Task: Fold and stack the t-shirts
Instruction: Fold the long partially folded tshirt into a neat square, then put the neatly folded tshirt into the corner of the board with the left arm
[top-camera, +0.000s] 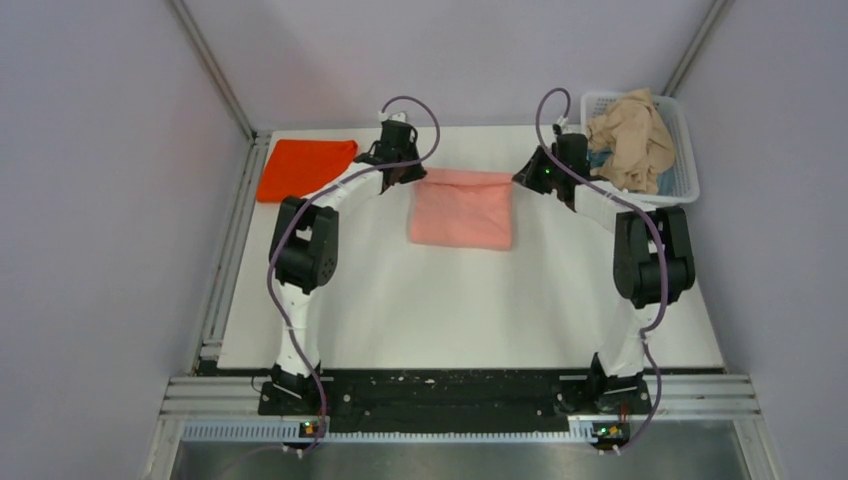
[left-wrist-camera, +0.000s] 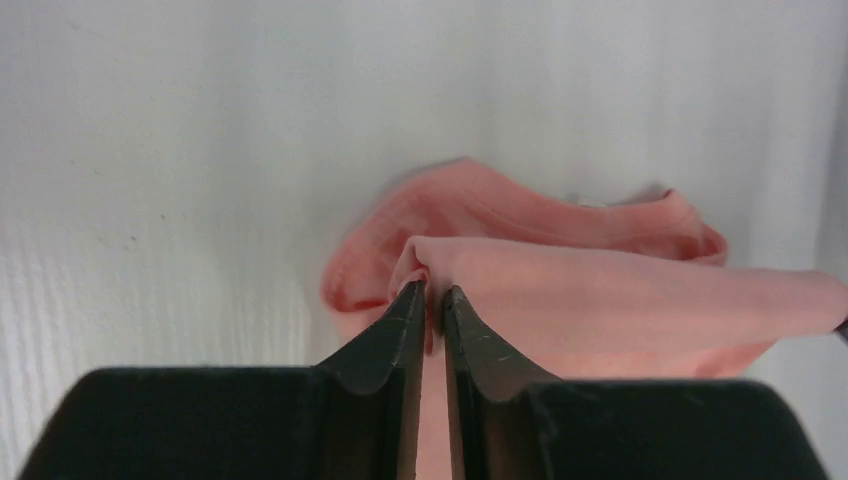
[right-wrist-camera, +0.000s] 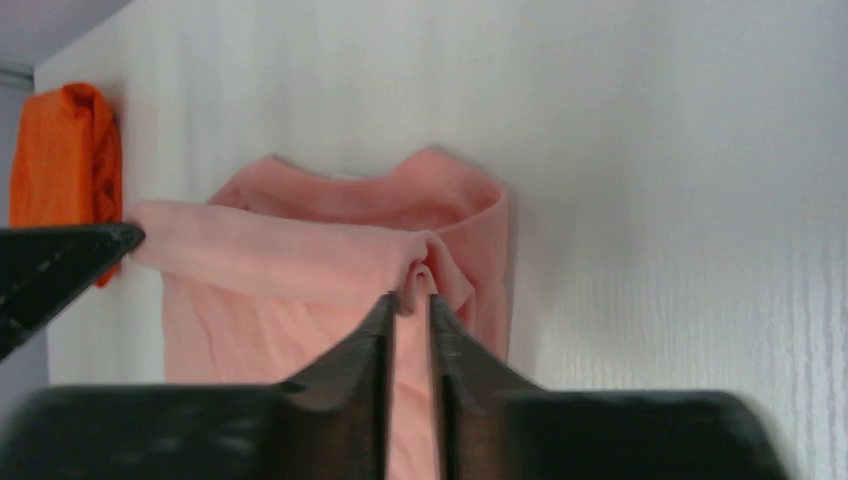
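Note:
The salmon-pink t-shirt (top-camera: 461, 207) lies partly folded at the middle back of the table. My left gripper (top-camera: 412, 172) is shut on its far left corner, and my right gripper (top-camera: 522, 177) is shut on its far right corner. The held edge is stretched between them, lifted a little. The left wrist view shows pink cloth (left-wrist-camera: 600, 290) pinched at the tips of that gripper (left-wrist-camera: 431, 290). The right wrist view shows the same cloth (right-wrist-camera: 290, 260) pinched by the right gripper (right-wrist-camera: 411, 298). The orange-red t-shirt (top-camera: 303, 167) lies folded at the back left. The beige-tan t-shirt (top-camera: 631, 138) is heaped in the basket.
A white lattice basket (top-camera: 686, 160) stands at the back right corner with some blue cloth (top-camera: 600, 158) under the beige tee. The folded orange tee also shows in the right wrist view (right-wrist-camera: 65, 150). Grey walls and metal rails enclose the white table (top-camera: 450, 310).

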